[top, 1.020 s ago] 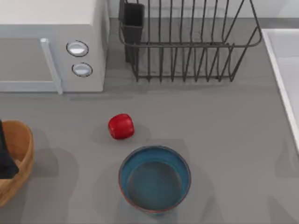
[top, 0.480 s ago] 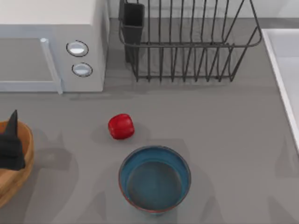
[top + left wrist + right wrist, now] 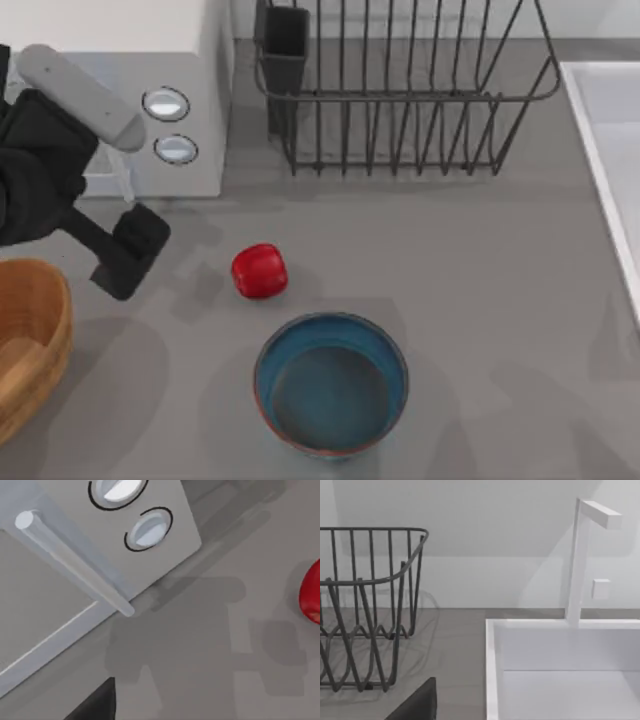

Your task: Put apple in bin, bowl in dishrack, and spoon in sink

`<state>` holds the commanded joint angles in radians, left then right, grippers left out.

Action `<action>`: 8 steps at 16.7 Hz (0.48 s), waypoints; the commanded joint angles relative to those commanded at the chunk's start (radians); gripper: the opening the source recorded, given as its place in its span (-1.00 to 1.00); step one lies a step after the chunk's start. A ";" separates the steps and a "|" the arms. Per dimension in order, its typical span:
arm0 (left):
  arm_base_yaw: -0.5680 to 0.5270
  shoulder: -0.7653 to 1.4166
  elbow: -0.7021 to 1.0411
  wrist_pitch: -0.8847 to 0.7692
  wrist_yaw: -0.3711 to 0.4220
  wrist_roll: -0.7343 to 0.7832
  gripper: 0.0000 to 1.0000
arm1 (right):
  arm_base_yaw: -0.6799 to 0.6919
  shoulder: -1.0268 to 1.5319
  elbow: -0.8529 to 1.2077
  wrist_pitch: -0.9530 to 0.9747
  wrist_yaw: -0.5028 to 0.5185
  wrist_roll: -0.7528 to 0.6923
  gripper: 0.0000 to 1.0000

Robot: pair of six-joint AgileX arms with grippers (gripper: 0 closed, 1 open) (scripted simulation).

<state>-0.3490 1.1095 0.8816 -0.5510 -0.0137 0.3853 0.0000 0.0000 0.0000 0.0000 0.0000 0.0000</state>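
From above, the left gripper [image 3: 128, 262] hung over the table's left side, just beside the microwave [image 3: 110, 100] and left of the apple [image 3: 260, 271], apart from it — how wide its claw stood I could not tell. The bin [image 3: 35, 345] sat at the left edge, the bowl [image 3: 331, 383] just below the apple, the dishrack [image 3: 400, 90] at the back and the sink [image 3: 605, 150] at the right edge.

The left wrist view looked down on the microwave's knobs [image 3: 147, 528] and handle [image 3: 75, 565], with the apple at the frame's edge on bare table [image 3: 200, 655].

The right wrist view took in the dishrack, the sink and its white faucet [image 3: 585, 555] — nothing stood between them.
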 joint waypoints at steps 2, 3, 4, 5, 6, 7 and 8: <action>-0.047 0.212 0.161 -0.115 0.001 0.059 1.00 | 0.000 0.000 0.000 0.000 0.000 0.000 1.00; -0.068 0.311 0.239 -0.172 0.002 0.087 1.00 | 0.000 0.000 0.000 0.000 0.000 0.000 1.00; -0.087 0.405 0.316 -0.228 0.004 0.112 1.00 | 0.000 0.000 0.000 0.000 0.000 0.000 1.00; -0.104 0.492 0.389 -0.282 0.006 0.135 1.00 | 0.000 0.000 0.000 0.000 0.000 0.000 1.00; -0.118 0.573 0.459 -0.334 0.009 0.156 1.00 | 0.000 0.000 0.000 0.000 0.000 0.000 1.00; -0.131 0.649 0.527 -0.384 0.012 0.175 1.00 | 0.000 0.000 0.000 0.000 0.000 0.000 1.00; -0.142 0.720 0.591 -0.431 0.016 0.192 1.00 | 0.000 0.000 0.000 0.000 0.000 0.000 1.00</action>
<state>-0.4911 1.8298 1.4729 -0.9822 0.0025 0.5772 0.0000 0.0000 0.0000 0.0000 0.0000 0.0000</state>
